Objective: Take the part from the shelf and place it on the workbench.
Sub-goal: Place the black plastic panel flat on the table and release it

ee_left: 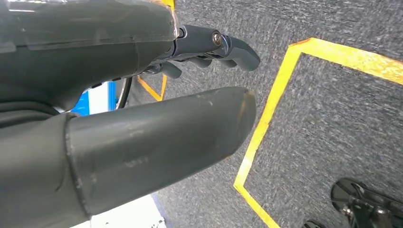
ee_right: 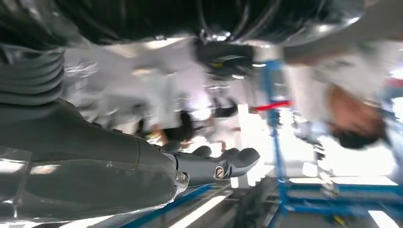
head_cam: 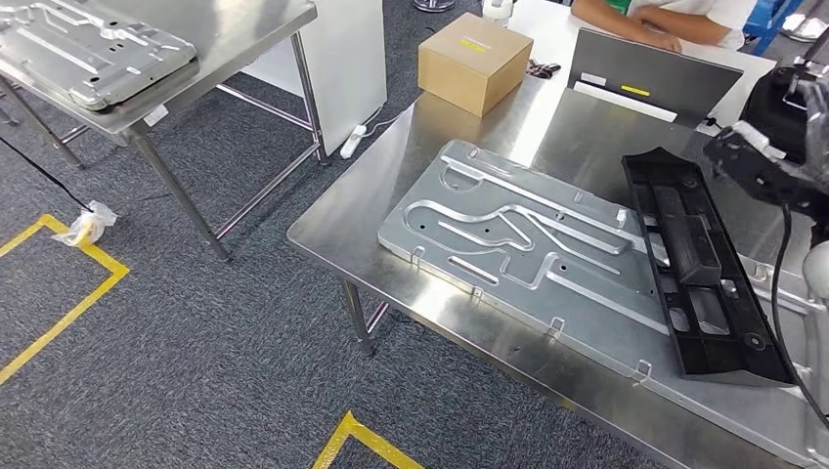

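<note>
A long black plastic part (head_cam: 699, 274) lies flat across the right end of a silver stamped metal plate (head_cam: 518, 239) on the steel workbench (head_cam: 391, 186). My right hand (head_cam: 772, 147) hovers just beyond the part's far end. In the blurred right wrist view this hand (ee_right: 157, 166) has its fingers (ee_right: 223, 164) stretched out with nothing in them. My left hand (ee_left: 119, 57) hangs over the grey carpet, thumb and fingers (ee_left: 223, 45) apart, holding nothing.
A cardboard box (head_cam: 475, 61) and a grey upright panel (head_cam: 650, 73) stand at the back of the workbench, where a person (head_cam: 675, 20) leans. A second steel table (head_cam: 244, 29) at the upper left carries another silver plate (head_cam: 88, 49). Yellow floor tape (head_cam: 68, 303) marks the carpet.
</note>
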`<move>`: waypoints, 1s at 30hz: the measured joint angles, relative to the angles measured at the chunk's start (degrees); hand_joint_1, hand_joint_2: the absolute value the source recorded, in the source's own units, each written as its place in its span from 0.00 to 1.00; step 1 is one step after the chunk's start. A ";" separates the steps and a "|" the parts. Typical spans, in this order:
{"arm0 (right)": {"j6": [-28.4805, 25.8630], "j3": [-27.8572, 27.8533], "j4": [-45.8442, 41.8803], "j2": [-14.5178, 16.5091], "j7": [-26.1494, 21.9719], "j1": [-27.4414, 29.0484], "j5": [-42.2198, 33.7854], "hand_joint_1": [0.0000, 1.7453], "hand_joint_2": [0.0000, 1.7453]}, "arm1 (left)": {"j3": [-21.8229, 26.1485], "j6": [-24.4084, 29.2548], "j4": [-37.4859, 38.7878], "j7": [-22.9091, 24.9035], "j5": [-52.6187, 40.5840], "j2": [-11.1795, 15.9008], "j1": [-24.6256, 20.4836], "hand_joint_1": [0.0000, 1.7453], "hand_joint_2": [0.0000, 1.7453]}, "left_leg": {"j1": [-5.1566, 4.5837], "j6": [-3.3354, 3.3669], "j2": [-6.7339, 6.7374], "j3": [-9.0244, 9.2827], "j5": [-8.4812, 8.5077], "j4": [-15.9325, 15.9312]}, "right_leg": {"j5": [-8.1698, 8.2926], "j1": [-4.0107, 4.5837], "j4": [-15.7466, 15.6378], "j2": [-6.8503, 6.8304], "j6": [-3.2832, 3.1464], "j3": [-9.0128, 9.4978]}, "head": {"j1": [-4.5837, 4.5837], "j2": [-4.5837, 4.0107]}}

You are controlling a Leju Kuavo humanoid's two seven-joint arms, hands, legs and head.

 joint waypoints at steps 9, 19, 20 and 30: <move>3.59 -10.70 -20.69 -0.38 -2.12 3.66 -0.75 0.00 0.00 | 0.05 -0.40 0.00 -0.93 -0.20 -0.13 0.11 0.00 0.00 | 0.01 -0.01 0.02 0.00 -0.02 -0.02 | -0.04 -0.01 -0.02 0.02 -0.03 -0.06 | 0.00 0.00; 8.28 -15.13 -40.70 -1.28 -2.36 13.11 -5.98 0.00 0.00 | 0.47 0.71 0.00 -0.01 -0.15 -0.31 0.13 0.00 0.00 | -0.20 0.27 0.01 -0.03 -0.34 0.29 | -0.04 -0.30 -0.22 0.04 0.22 0.16 | 0.00 0.00; 8.86 -15.42 -42.63 -1.40 -1.92 14.45 -7.34 0.00 0.00 | 0.54 0.80 0.00 0.22 -0.09 -0.34 0.14 0.00 0.00 | -0.23 0.36 0.01 -0.03 -0.43 0.34 | -0.09 -0.32 -0.23 0.04 0.28 0.19 | 0.00 0.00; 9.98 -20.44 -56.97 -2.90 -4.20 32.17 -19.87 0.00 0.00 | 1.70 1.42 0.00 -0.02 0.00 -1.10 0.33 0.00 0.00 | 0.40 1.64 0.27 0.79 0.42 -1.39 | -8.27 -0.56 13.57 0.00 1.72 -5.29 | 0.02 0.00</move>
